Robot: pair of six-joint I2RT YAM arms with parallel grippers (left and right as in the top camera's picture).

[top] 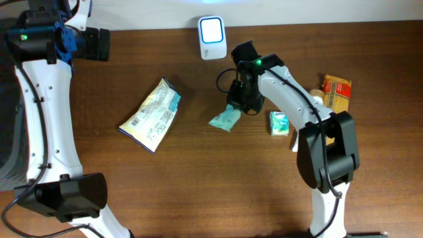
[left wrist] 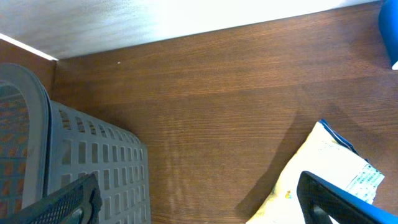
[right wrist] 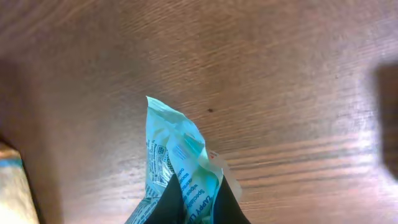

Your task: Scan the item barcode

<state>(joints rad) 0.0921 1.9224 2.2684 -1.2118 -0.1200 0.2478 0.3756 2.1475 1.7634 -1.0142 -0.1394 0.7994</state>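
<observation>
**Jaws and table stock, barcode scanning bench**

Right gripper (right wrist: 198, 210): jaws clenched on one end of the teal packet (right wrist: 177, 165). The dark fingertips (right wrist: 166, 208) pinch it from both sides. The rest of the packet stands out past the fingertips, its printed face to the wrist camera, with bare table (right wrist: 280, 74) behind it. From overhead the packet (top: 225, 120) sticks out from the right gripper (top: 239, 104) towards the near-left. Whether it touches the wood cannot be told.

Left gripper (left wrist: 198, 186): jaws released and spread wide, nothing between them but table and the corner of a bag. From overhead it hangs at the far-left corner (top: 98, 44), well apart from the packet.

Item 1. Scanner (top: 211, 38), white with a lit blue-white face. It stands near the right jaws, on their far side, at the back edge of the table.

Item 2. Yellow-white snack bag (top: 151, 114). It lies flat between the two grippers, label side up, and its upper corner shows just inside one finger of the left jaws (left wrist: 323, 168).

Item 3. Grey slotted basket (left wrist: 81, 155), beside the other finger of the left jaws.

Item 4. Small green-and-white box (top: 279, 123), near the right jaws, apart from the packet.

Item 5. Orange packet (top: 336, 91), further out on that same side.
</observation>
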